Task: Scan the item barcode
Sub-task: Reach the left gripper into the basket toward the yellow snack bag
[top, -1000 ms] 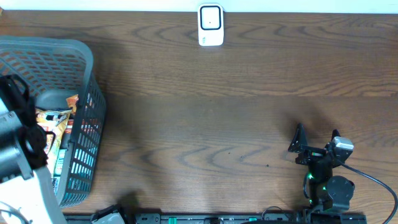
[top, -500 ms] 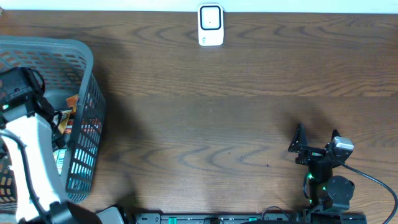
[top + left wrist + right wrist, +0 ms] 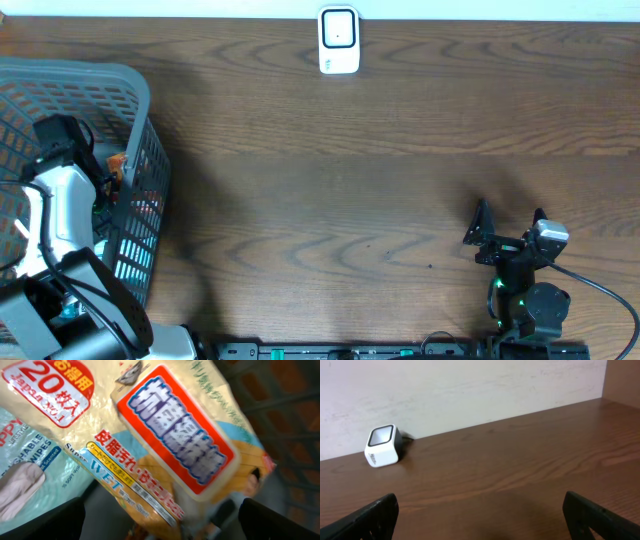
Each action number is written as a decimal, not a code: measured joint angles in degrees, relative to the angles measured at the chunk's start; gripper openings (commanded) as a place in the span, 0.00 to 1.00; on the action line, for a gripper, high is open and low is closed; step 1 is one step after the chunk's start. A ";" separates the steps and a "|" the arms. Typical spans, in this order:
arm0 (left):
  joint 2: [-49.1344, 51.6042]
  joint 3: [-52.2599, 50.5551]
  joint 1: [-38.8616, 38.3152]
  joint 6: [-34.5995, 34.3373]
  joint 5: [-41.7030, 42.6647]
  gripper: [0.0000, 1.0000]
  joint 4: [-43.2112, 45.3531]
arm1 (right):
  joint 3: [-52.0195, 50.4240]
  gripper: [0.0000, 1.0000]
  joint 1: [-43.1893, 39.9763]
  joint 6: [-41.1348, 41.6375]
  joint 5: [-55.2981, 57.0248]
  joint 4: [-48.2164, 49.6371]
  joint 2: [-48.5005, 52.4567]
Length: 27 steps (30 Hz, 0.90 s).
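Softness matters here: the wet-wipe pack (image 3: 165,445), lying in the basket (image 3: 130,90) at the left edge of the tabletop (image 3: 350,200), looks light, floppy and slick, so pinching a sealed end seems best. Print reads "20", "Japan NO.1", "WET", "WIPES". The left fingers (image 3: 45,522) hang apart above it; the right fingers (image 3: 370,515) are also apart, empty.

Your left arm (image 3: 60,200) has swung in from the corner and gone down into the basket (image 3: 100,72). Its fingers (image 3: 280,522) now hang right over the wipes pack (image 3: 165,435).
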 measured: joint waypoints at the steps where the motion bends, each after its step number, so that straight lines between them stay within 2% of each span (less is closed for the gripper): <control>1: 0.02 -0.81 0.02 -0.28 -0.02 0.98 0.81 | 0.00 0.99 0.00 0.00 0.00 -0.02 0.00; 14: 0.04 -9.92 3.28 -0.87 -0.28 0.97 13.68 | 0.00 0.99 0.00 0.00 0.00 -0.02 0.00; 15: 0.00 -10.38 3.54 -0.48 -0.33 0.80 14.86 | 0.00 0.99 0.00 0.00 0.00 0.00 0.00; 17: -0.02 -10.78 4.20 0.90 -0.37 0.39 16.65 | 0.00 0.99 0.00 0.00 0.00 -0.02 0.00; 19: -0.02 -11.02 4.90 3.50 -0.48 0.13 17.86 | 0.00 0.99 0.00 0.00 0.00 0.00 0.00; 20: -0.02 -11.02 5.20 4.90 -0.50 0.08 18.45 | 0.00 0.99 0.00 0.00 0.00 0.00 0.00; 27: -2.49 -10.99 6.45 19.19 -0.13 0.07 20.68 | 0.00 0.99 0.00 0.00 0.00 -0.02 0.00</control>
